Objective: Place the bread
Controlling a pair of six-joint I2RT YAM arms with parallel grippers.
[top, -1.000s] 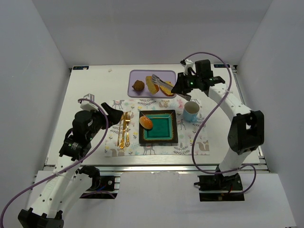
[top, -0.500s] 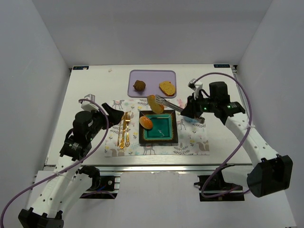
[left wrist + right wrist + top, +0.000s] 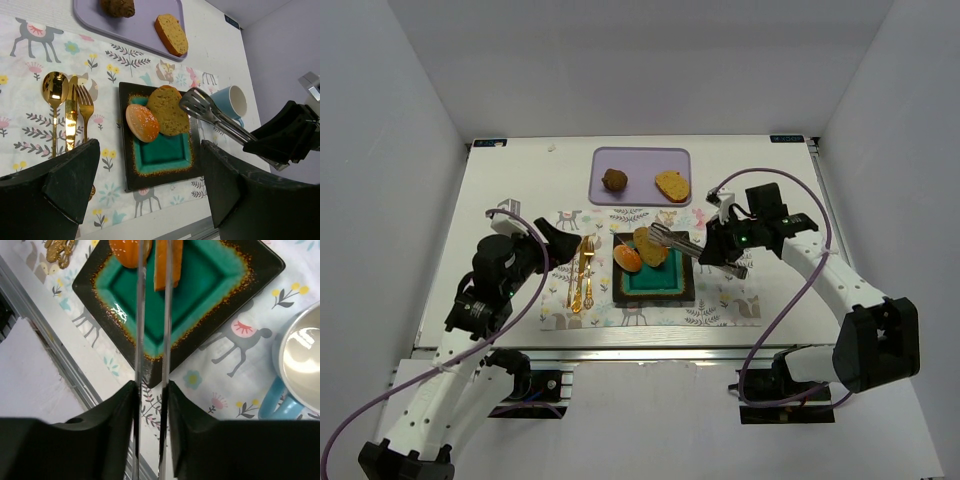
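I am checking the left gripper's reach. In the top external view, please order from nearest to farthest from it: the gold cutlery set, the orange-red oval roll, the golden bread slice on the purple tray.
From the left gripper:
1. Gold cutlery set, beside it on the placemat.
2. Orange-red oval roll, on the teal plate.
3. Golden bread slice, on the purple tray, farther back.

Glossy glazed teal plate (image 3: 200,285) with speckled dark rim, polished metal tongs (image 3: 202,104), mirror-bright gold cutlery (image 3: 70,115), matt printed placemat (image 3: 30,125), smooth matt lilac tray (image 3: 140,25), porous bread slice (image 3: 167,110), grainy-topped roll (image 3: 142,122)
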